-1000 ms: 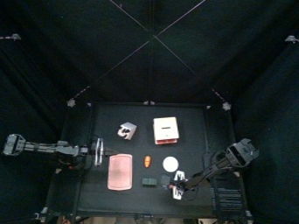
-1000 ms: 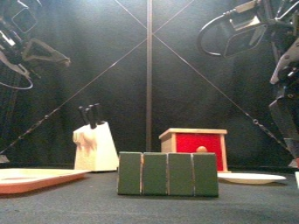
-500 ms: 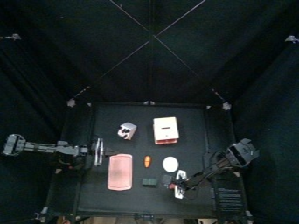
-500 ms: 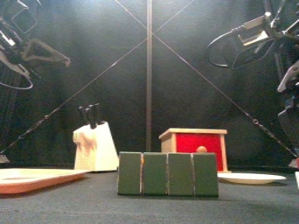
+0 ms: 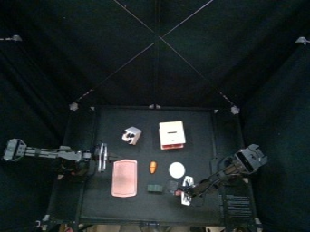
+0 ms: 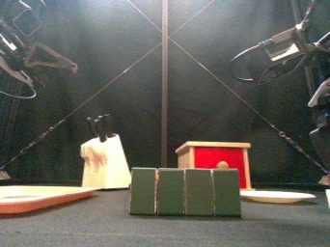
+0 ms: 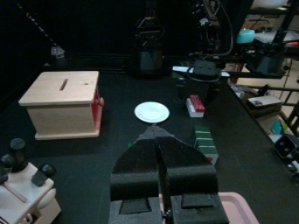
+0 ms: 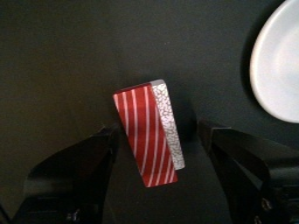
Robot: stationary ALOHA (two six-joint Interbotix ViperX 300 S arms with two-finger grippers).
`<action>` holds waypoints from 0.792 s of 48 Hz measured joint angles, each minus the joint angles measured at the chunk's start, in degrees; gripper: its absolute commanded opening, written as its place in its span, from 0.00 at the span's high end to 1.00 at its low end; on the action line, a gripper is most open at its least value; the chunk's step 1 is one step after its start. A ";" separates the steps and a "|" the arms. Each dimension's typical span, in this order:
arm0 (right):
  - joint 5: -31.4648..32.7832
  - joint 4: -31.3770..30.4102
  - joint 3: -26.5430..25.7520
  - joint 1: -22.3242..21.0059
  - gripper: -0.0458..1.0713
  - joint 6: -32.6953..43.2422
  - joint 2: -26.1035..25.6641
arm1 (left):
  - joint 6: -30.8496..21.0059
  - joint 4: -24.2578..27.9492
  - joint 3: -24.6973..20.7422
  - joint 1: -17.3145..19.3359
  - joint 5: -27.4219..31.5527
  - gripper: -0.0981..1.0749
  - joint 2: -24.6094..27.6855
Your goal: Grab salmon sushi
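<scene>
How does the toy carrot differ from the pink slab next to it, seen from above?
In the top view the toy carrot is a tiny orange oval, while the pink slab is a long pale-pink rectangle, far larger. The carrot sits nearer the white disc; the slab lies closer to the left arm's side of the table. Both lie flat, lengthwise the same way, and neither is held.

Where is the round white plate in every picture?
Top view: plate, right of the table's middle.
Front view: low on the right.
Left wrist view: ahead of the left gripper, at.
Right wrist view: beside the striped pack, cut off.
Landmark: wooden box, near the plate except in right wrist view.
</scene>
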 measured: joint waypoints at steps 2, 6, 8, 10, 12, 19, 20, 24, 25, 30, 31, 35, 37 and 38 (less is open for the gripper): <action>0.00 0.00 0.00 -0.09 0.08 0.00 0.00 | -0.09 0.00 0.00 0.00 0.00 0.93 0.00; 0.00 0.00 0.00 -0.09 0.08 -0.09 0.09 | -0.09 0.00 0.09 0.00 0.00 0.93 0.00; 0.00 0.00 0.00 -0.09 0.08 0.00 0.18 | -0.09 0.00 0.00 0.00 0.00 0.93 -0.09; 0.00 -0.09 0.00 -0.09 0.09 0.00 0.18 | 0.00 0.00 0.00 0.00 0.00 0.93 0.00; 0.00 0.00 0.00 -0.09 0.10 -0.09 0.18 | 0.00 0.00 0.00 0.00 0.00 0.93 -0.09; 0.00 -0.26 0.00 -0.18 0.16 0.00 0.18 | 0.00 0.00 0.00 0.00 0.00 0.93 -0.09; 0.00 -0.18 0.00 -0.18 0.17 0.00 0.18 | -0.09 0.00 0.00 0.00 0.00 0.93 -0.09; 0.00 -0.18 0.00 -0.18 0.21 0.00 0.18 | 0.00 0.00 0.00 0.00 0.00 0.93 -0.09; 0.00 -0.18 0.00 -0.18 0.22 0.00 0.18 | -0.09 0.00 0.00 0.00 0.00 0.93 -0.09; 0.18 -0.18 -0.09 -0.26 0.26 0.00 0.18 | -0.09 0.00 0.00 0.00 0.00 0.93 -0.09; 0.26 -0.18 -0.09 -0.18 0.27 0.00 0.18 | -0.09 0.00 0.00 0.00 0.00 0.93 0.00; 0.70 -0.18 -0.35 -0.26 0.29 -0.09 0.18 | -0.09 0.00 0.00 0.00 0.00 0.93 0.00; 1.23 -0.26 -0.79 -0.18 0.29 0.00 0.00 | -0.09 0.00 0.00 0.00 0.00 0.93 0.00; 1.41 -0.26 -0.88 -0.26 0.30 0.00 -0.18 | -0.09 0.00 0.00 0.00 0.00 0.93 0.00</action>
